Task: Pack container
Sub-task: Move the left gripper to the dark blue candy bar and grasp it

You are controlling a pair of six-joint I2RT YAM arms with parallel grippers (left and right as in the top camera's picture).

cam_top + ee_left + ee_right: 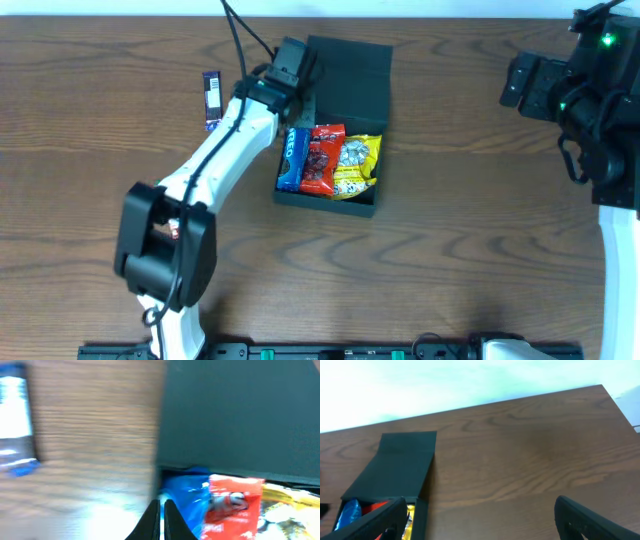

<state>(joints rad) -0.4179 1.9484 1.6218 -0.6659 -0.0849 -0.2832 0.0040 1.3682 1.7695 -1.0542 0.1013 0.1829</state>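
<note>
Looks like a robotics lab. Plain wood-grain bench (450, 260), left arm (215, 160) and right arm (590, 110) in white and black standing at it, black cable (232, 25) looping over the left one, green lights (606, 40) glowing on the right, black rail (330, 351) along the near edge, bare pale wall (445, 380) behind.

The container (325, 202) is a matte, dark teal-black cardboard box, roughly square in outline. It rests upright on the wooden table (480, 230), toward the far edge and slightly left of centre in the overhead view. Its hinged flap lid (350, 75) is open, folded back from the far side of the box, leaving the interior exposed from above. Inside, side by side, lie a blue packet (291, 160) at left, a red packet (322, 158) in the middle and a yellow packet (357, 165) at right.
</note>
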